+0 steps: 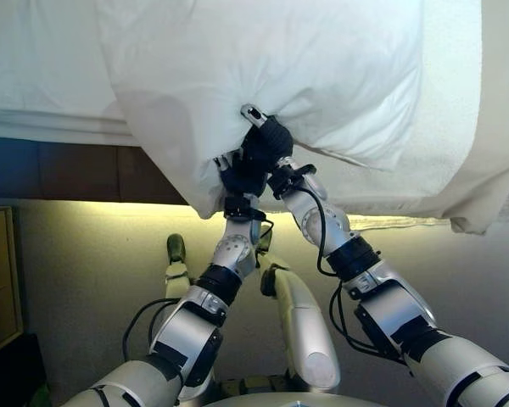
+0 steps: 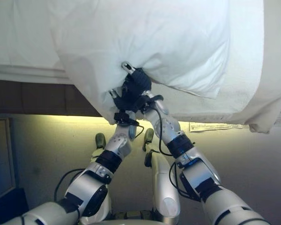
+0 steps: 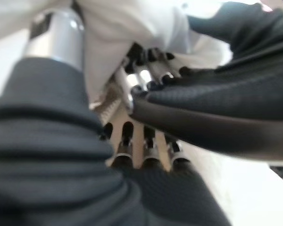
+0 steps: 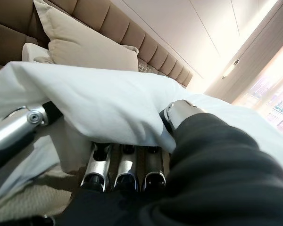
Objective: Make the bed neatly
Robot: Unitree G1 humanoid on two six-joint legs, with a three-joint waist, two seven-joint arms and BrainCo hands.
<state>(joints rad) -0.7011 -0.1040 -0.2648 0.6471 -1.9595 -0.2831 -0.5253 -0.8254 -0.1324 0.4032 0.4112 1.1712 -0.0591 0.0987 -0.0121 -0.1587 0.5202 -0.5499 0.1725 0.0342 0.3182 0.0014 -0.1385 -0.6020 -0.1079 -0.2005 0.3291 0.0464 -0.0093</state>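
Observation:
A large white pillow (image 1: 263,68) lies at the near edge of the bed and hangs a little over its side. My right hand grips its near lower edge, with my left hand close beside it. My left hand (image 1: 235,176) has its fingers spread open, as its wrist view (image 3: 146,70) shows. My right hand (image 1: 265,142) sits just above and to the right of it. Its fingers (image 4: 125,169) are tucked under the white cloth and its thumb (image 4: 177,110) presses on top. The bed's white sheet (image 1: 34,59) shows on the left and a cream blanket (image 1: 492,127) on the right.
The bed's dark base (image 1: 59,170) runs under the mattress edge, with beige carpet (image 1: 85,254) below. A wooden cabinet (image 1: 0,280) stands at the left. In the right wrist view a beige pillow (image 4: 89,47) leans on the padded brown headboard (image 4: 132,28).

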